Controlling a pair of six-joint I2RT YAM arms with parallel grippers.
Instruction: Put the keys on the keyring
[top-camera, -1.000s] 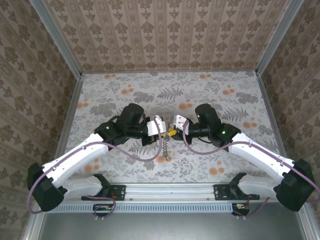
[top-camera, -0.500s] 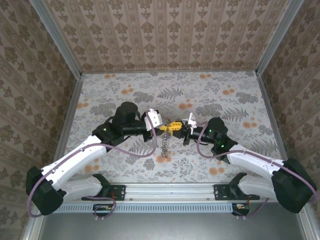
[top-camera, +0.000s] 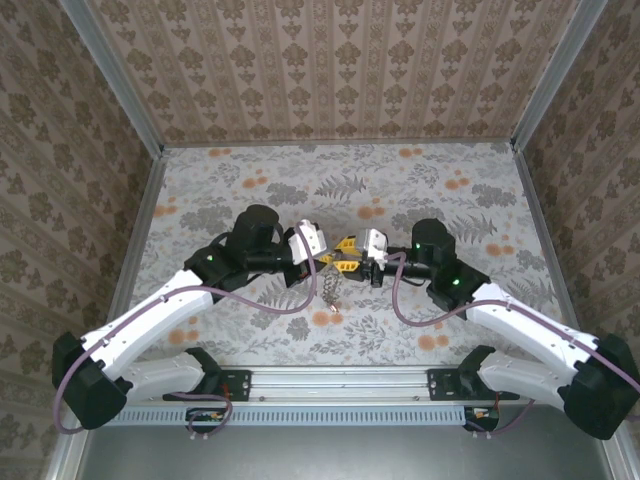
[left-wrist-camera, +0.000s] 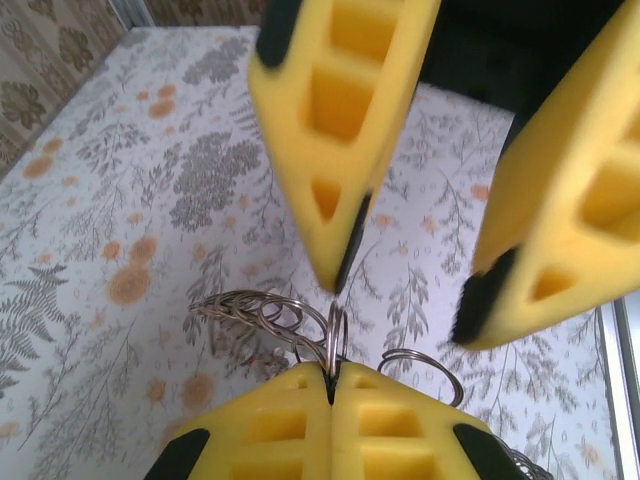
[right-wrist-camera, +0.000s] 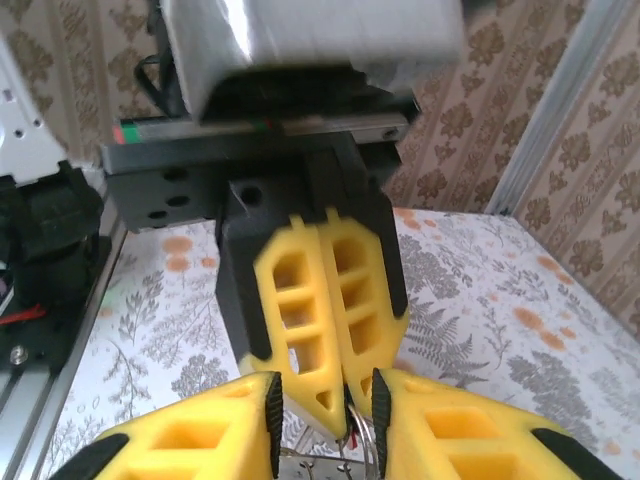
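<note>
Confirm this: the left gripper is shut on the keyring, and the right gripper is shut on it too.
No. The right gripper is open, jaws apart, as the left wrist view shows. The left gripper is shut on the keyring.

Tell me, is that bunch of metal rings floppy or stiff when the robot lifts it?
Probably floppy: the keyring hangs as a loose chain from the left gripper, which pinches just one loop. It would likely swing when moved. The wire looks thin and smooth, so it could slip from that grip.
</note>
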